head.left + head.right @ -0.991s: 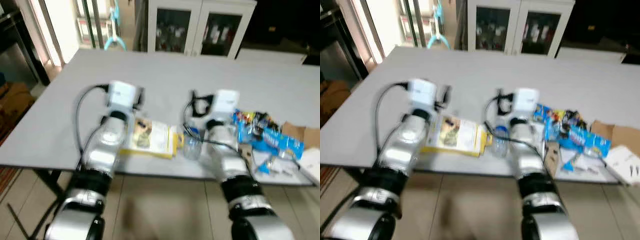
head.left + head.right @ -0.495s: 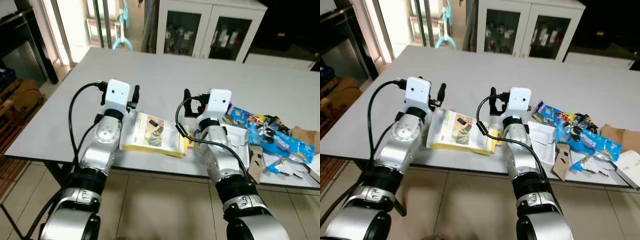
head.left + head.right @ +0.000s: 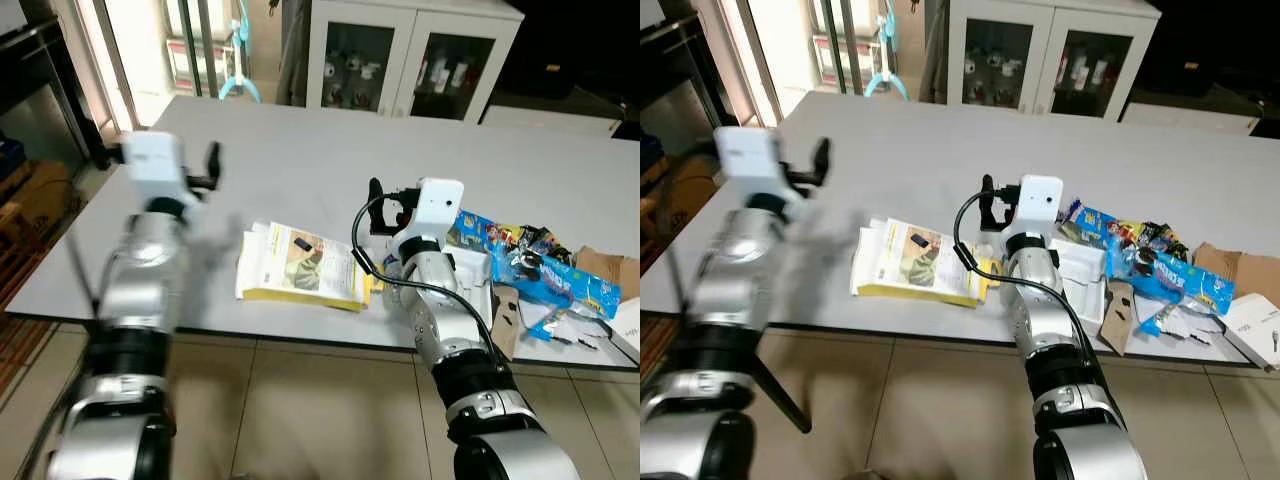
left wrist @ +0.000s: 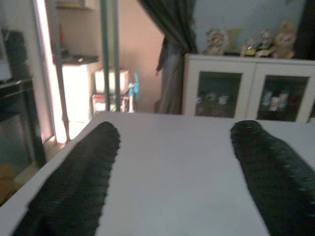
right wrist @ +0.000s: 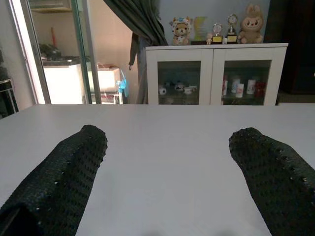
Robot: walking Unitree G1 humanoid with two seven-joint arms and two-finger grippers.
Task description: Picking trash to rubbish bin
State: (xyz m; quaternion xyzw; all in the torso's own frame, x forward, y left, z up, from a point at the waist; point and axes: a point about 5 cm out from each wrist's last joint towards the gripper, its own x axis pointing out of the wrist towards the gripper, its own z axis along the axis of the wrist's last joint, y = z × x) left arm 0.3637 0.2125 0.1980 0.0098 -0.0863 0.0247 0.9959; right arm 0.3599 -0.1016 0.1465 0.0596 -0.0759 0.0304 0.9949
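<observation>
The left gripper (image 3: 205,160) swings out wide and away from the yellow booklet (image 3: 303,266), blurred mid-motion, fingers spread and empty, while the right gripper (image 3: 385,195) holds its place over the grey table (image 3: 330,150), fingers also apart. Nothing is picked yet: the trash, those blue snack wrappers (image 3: 535,265), lies just beside the right arm near the table's front edge, untouched.

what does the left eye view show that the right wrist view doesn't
Left eye view alone: the yellow booklet, the blue snack wrappers, both silver arms, the left one raised and blurred. Right wrist view alone: plush toys on top of the cabinet, seen between the open right gripper's fingers. Both: the grey table and the cabinet.
</observation>
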